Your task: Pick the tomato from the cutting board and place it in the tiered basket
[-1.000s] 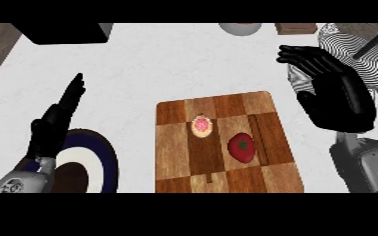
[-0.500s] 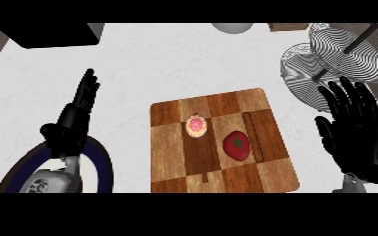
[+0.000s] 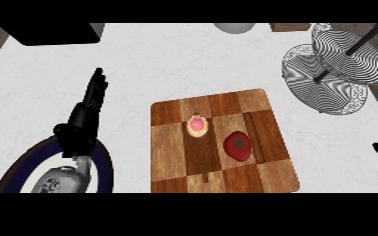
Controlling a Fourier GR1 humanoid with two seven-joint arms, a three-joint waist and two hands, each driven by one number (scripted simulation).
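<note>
Right now the tomato (image 3: 238, 146) lies on the cutting board (image 3: 221, 140), on the right half of it. It is round and dark red, with a small green star on top. Just beside it, up and to the left, sits a little round thing (image 3: 198, 125) with a pink middle and a pale edge. The two are close but not touching. The board is made of light and dark brown wood squares and rests on the white surface (image 3: 170, 65).

Up at the right stands the tiered basket (image 3: 332, 70). It has two round wire trays with dark poles, and nothing shows in them. It is well apart from the tomato.

The left hand (image 3: 85, 112) is at the left, fingers straight and pointing up, holding nothing. Under that arm lies a plate (image 3: 22, 167) with a dark blue rim. The right hand is almost out of view.

A grey bowl (image 3: 235, 27) peeks in at the top edge.
</note>
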